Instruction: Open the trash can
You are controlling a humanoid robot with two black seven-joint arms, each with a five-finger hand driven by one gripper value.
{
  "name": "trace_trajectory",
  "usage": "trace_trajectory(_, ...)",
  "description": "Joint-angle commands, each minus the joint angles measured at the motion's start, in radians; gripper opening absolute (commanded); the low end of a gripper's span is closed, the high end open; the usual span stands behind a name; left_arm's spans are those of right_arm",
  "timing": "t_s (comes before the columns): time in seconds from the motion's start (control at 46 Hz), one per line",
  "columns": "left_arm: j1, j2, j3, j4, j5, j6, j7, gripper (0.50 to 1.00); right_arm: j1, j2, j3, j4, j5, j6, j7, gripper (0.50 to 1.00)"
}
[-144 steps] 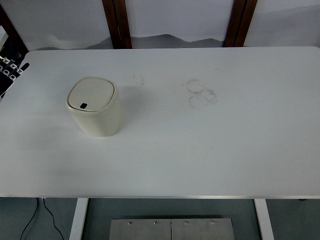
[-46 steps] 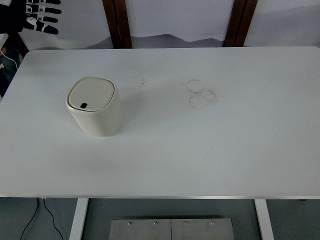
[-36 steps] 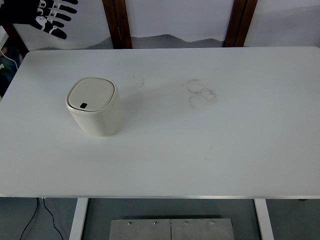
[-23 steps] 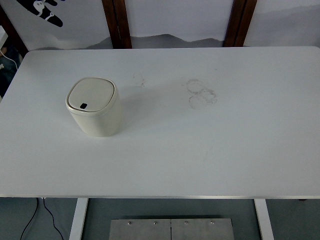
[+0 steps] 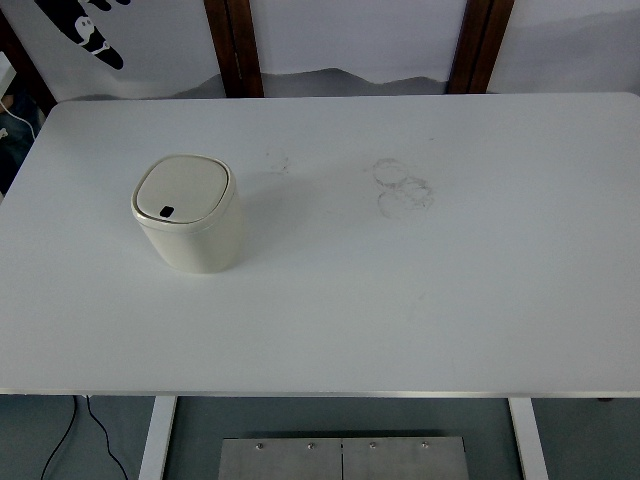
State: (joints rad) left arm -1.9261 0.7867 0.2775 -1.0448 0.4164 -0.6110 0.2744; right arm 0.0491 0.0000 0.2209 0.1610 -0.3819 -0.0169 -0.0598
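A small cream trash can (image 5: 190,222) stands upright on the left part of the white table (image 5: 400,300). Its rounded square lid (image 5: 183,189) lies flat and closed, with a small dark button (image 5: 167,211) at the near edge. My left hand (image 5: 88,32), black with white markings, shows only partly at the top left corner, beyond the table's far edge and well away from the can. Its visible fingers (image 5: 104,51) are stretched out and hold nothing. The right hand is out of sight.
Faint ring stains (image 5: 403,186) mark the table's middle rear. Two dark wooden posts (image 5: 235,45) (image 5: 480,45) stand behind the far edge. Below the near edge are a metal plate (image 5: 342,458) and a black cable (image 5: 70,440).
My left hand rose from beside the table's left edge to the top left corner, then drifted up and right until it is mostly out of the picture. The can stayed put.
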Motion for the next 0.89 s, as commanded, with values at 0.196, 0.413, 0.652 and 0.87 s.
trace_trajectory(0.196, 0.007, -0.029, -0.001, -0.043, -0.001, 0.000, -0.001, 1.000, 0.002, 0.000, 0.000, 0.000, 0.000, 0.000, 0.000, 0.995)
trace_trajectory(0.413, 0.068, -0.055, -0.003, -0.060, -0.001, 0.000, -0.001, 1.000, 0.003, 0.000, 0.000, 0.000, 0.000, 0.000, 0.000, 0.995)
trace_trajectory(0.652, 0.101, -0.058, -0.004, -0.069, 0.001, 0.000, 0.000, 1.000, 0.003, 0.000, 0.000, 0.000, 0.000, 0.000, 0.000, 0.995)
trace_trajectory(0.87, 0.099, -0.035, -0.003, -0.168, 0.004, 0.000, 0.000, 1.000, 0.006, 0.000, 0.000, 0.000, 0.000, 0.000, 0.000, 0.995)
